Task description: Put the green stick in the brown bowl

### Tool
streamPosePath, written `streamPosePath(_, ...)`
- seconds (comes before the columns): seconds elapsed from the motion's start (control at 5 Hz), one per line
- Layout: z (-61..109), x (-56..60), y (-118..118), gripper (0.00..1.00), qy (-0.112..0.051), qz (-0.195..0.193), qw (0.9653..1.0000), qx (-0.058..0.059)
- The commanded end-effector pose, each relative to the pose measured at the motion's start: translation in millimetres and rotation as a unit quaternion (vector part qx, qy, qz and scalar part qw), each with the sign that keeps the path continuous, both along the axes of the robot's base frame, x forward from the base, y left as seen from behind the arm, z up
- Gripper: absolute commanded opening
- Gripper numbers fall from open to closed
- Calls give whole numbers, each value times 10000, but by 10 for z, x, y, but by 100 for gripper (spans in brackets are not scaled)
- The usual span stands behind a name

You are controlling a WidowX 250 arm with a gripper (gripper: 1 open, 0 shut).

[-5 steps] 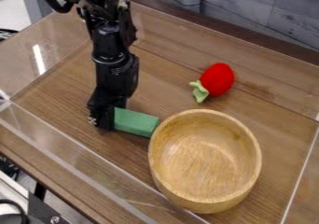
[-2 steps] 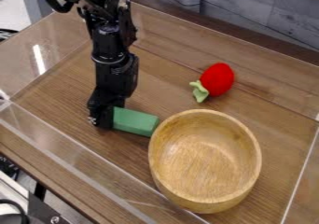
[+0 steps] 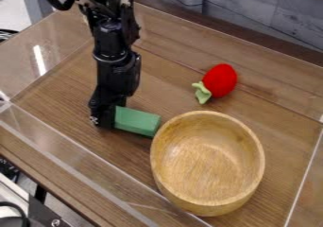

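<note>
Nearest the camera, the brown bowl point(image 3: 209, 163) sits empty on the wooden tabletop point(image 3: 252, 56), its thick rim just beside the right end of the green stick point(image 3: 136, 123), which lies flat on the wood and not yet inside. A clear plastic wall point(image 3: 51, 155) runs along the front edge of the workspace. Just behind, the black gripper point(image 3: 104, 116) points straight down over the stick's left end, fingertips at table level; the fingers appear to straddle that end, though whether they actually press on it cannot be told from this angle, and the jaw width is partly hidden by the arm's own body. Farther back, a red strawberry toy point(image 3: 218, 80) with green leaves rests well apart from the action.

The risk, judging from this layout, lies in the off-centre hold: gripped at one end, the block could pivot or droop on lifting and slip free. A low carry could also knock the free end against the bowl's rim, shoving the bowl or dropping the stick outside it.
</note>
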State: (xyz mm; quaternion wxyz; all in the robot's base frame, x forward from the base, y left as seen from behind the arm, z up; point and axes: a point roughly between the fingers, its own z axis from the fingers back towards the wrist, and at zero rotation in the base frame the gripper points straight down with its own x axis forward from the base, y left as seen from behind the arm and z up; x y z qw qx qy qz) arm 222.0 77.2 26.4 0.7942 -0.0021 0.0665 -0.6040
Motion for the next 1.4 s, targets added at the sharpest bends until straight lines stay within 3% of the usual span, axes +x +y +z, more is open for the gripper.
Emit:
streamPosePath(0.0, 182, 85, 13, 0, -334, -27, 9993, 133)
streamPosePath(0.6, 467, 102, -86, 0, -551, 196, 9977, 347)
streamPosePath(1.0, 565, 110, -536, 0, -683, 250, 9964, 444)
streamPosePath(1.2, 525, 72, -855, 0, -715, 195, 9964, 413)
